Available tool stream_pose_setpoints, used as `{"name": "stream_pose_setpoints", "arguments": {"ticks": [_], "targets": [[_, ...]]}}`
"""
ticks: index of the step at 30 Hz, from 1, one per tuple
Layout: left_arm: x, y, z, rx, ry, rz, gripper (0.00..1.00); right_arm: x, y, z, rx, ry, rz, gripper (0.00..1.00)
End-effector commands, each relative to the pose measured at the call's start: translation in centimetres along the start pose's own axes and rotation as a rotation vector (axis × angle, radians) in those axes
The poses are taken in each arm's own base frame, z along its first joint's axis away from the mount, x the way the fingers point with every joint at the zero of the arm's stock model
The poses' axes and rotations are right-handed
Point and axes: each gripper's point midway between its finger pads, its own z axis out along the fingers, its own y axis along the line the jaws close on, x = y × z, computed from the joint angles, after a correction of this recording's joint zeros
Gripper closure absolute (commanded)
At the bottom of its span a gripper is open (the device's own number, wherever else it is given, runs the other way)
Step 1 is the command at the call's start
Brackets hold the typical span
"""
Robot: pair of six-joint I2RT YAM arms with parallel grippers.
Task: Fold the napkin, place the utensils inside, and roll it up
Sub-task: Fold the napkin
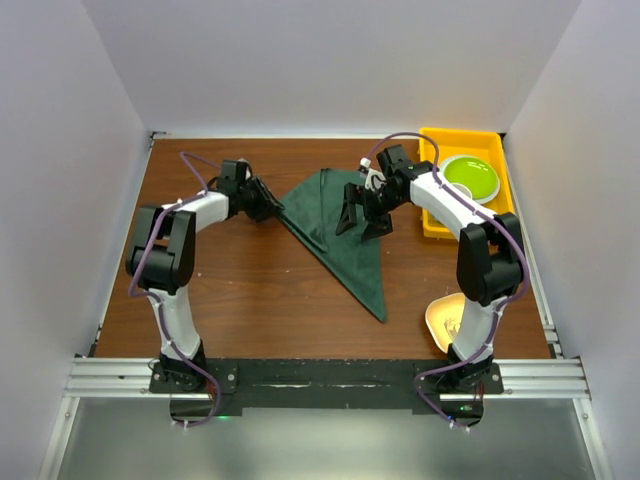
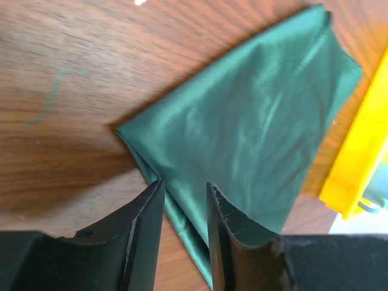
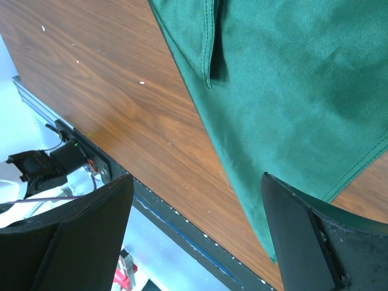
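The dark green napkin (image 1: 352,258) lies folded into a long triangle in the middle of the table, its tip pointing toward the near edge. My left gripper (image 1: 274,207) is at the napkin's left corner. Its jaws (image 2: 185,185) stand narrowly apart, low over the folded edge (image 2: 254,121). My right gripper (image 1: 360,222) hovers over the napkin's upper right part. It is wide open and empty (image 3: 197,176), above the cloth (image 3: 291,79). I cannot make out the spoon.
A yellow tray (image 1: 432,222) at the back right holds a green bowl (image 1: 470,178); its rim shows in the left wrist view (image 2: 357,157). A pale plate (image 1: 442,318) sits near the right arm's base. The black front rail (image 3: 182,236) marks the near table edge.
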Motion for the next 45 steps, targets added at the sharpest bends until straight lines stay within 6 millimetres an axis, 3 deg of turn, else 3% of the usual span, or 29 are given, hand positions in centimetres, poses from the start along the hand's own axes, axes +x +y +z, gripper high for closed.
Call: {"name": "stream_pose_setpoints", "arguments": {"ticks": [1,12,24,27,31,34,37,41,42,45], "targets": [[-1.8,0.2,-0.3,-0.055,-0.045,-0.011,0.59,-0.9,1.7,-0.9,-0.039,-0.034,-0.021,0.11],[-2.9,0.3,0.7,-0.056,-0.057,-0.024,0.7,-0.8,1.6,-1.1,-0.031,-0.03,-0.038,0.11],[-3.9,0.9,1.1,-0.065,-0.064,-0.021,0.92,-1.0,1.4,-0.9,-0.025,-0.017,-0.052,0.1],[-4.1,1.1,0.8,-0.072,-0.065,-0.008,0.91,-1.1,1.4,-0.4,-0.045,-0.006,-0.051,0.1],[-3.7,0.8,0.0,-0.062,-0.046,0.005,0.72,-1.6,2.1,1.1,-0.118,0.007,-0.048,0.12],[-3.8,-0.2,-1.5,-0.038,-0.054,0.027,0.61,-2.9,3.0,3.1,-0.184,-0.008,-0.029,0.23],[-3.9,-1.2,-3.2,-0.023,-0.062,0.063,0.59,-4.0,5.2,4.4,-0.272,-0.022,-0.017,0.34],[-3.4,-3.1,-4.2,0.046,-0.063,0.084,0.76,-4.7,7.5,6.5,-0.326,-0.04,-0.051,0.46],[-3.2,-3.5,-4.2,0.066,-0.062,0.085,0.81,-4.4,7.8,7.0,-0.336,-0.031,-0.05,0.55],[-2.1,-4.5,-3.1,0.154,-0.033,0.075,0.86,-3.8,7.1,8.3,-0.338,-0.011,-0.015,0.68]]}}
